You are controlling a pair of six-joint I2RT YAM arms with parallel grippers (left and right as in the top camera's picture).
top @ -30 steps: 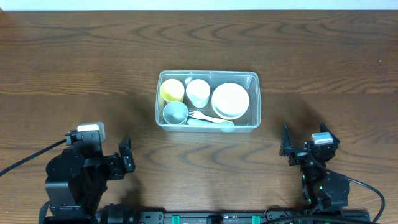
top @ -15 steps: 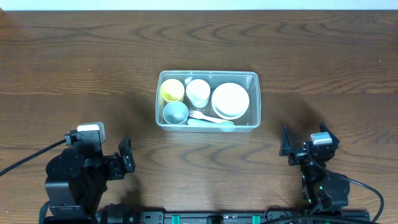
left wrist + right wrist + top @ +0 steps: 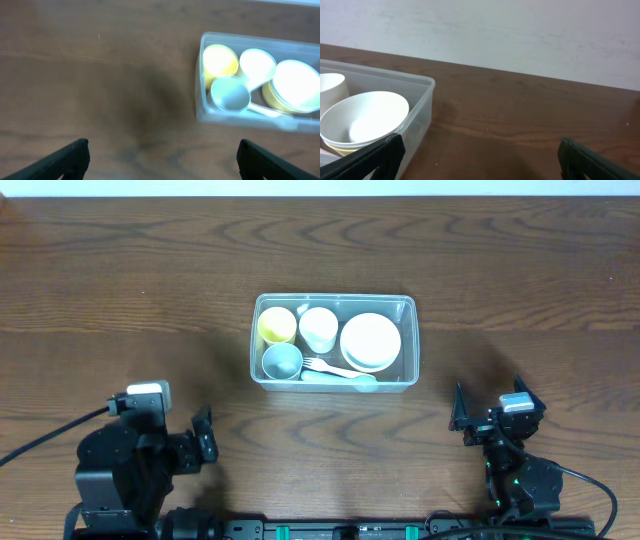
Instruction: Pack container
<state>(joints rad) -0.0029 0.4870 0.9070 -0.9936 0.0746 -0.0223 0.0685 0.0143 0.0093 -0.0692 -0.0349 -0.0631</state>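
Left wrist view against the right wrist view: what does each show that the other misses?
Only the left wrist view shows the yellow cup and the blue-grey cup at the left end of the container. Only the right wrist view shows more than a sliver of the pale wall behind the table. Both show the container, the white bowl inside it, the table, and an open tool: the left tool and the right tool.
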